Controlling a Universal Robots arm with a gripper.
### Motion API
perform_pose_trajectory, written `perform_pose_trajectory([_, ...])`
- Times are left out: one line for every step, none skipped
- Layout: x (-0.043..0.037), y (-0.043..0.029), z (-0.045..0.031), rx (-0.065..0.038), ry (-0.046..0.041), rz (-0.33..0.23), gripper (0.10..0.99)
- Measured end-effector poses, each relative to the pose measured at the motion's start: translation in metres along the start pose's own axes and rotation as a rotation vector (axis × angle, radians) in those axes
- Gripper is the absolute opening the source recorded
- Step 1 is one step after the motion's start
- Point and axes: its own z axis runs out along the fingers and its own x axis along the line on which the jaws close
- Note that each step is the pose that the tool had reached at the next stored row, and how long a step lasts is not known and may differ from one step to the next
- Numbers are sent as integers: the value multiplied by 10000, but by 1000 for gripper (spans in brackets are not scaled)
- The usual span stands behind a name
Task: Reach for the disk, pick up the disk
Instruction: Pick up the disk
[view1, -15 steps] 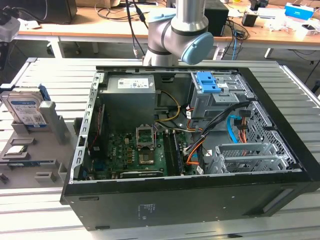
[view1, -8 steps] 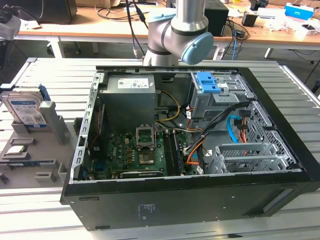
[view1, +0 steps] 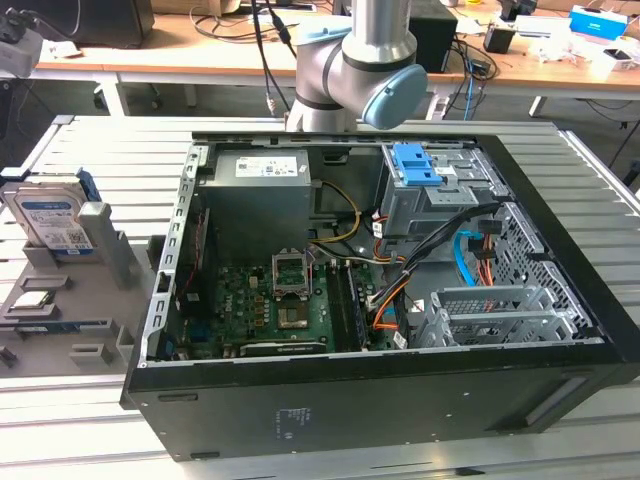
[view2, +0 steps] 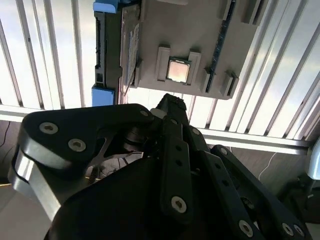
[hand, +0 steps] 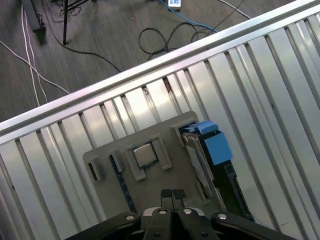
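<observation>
Open PC case (view1: 350, 400) on the near middle of the table (view1: 60, 430); at the exterior view's left, grey stand (view1: 60, 330) w/ a CPU (view1: 30, 298) lying flat; disk (view1: 45, 215) upright on edge at the stand's far end; in the first wrist view, gripper (hand: 172, 194) hangs over the stand, clear of the disk, fingertips together, nothing btwn them; arm (view1: 365, 70) beyond the case's far side.

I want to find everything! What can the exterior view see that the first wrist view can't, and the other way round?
Exterior view: the open computer case and the robot arm. First wrist view: floor cables and the pincer, shut. Both: the disk standing on edge at the grey stand, on the slatted table.
</observation>
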Motion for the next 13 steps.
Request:
perform_pose_trajectory([0,0,0,0,5,-116,106])
perform_pose_trajectory([0,0,0,0,7,-186,106])
perform_pose_trajectory([0,0,0,0,10,-244,106])
perform_pose_trajectory([0,0,0,0,14,-371,106])
perform_pose_trajectory([0,0,0,0,17,-439,106])
perform_pose_trajectory([0,0,0,0,19,-496,106])
perform_pose_trajectory([0,0,0,0,22,-567,106])
perform_pose_trajectory([0,0,0,0,24,-633,106])
perform_pose_trajectory([0,0,0,0,28,-728,106])
perform_pose_trajectory([0,0,0,0,32,-810,106])
perform_pose_trajectory([0,0,0,0,38,-997,106])
perform_pose_trajectory([0,0,0,0,44,-1150,106])
perform_pose_trajectory([0,0,0,1,50,-1307,106])
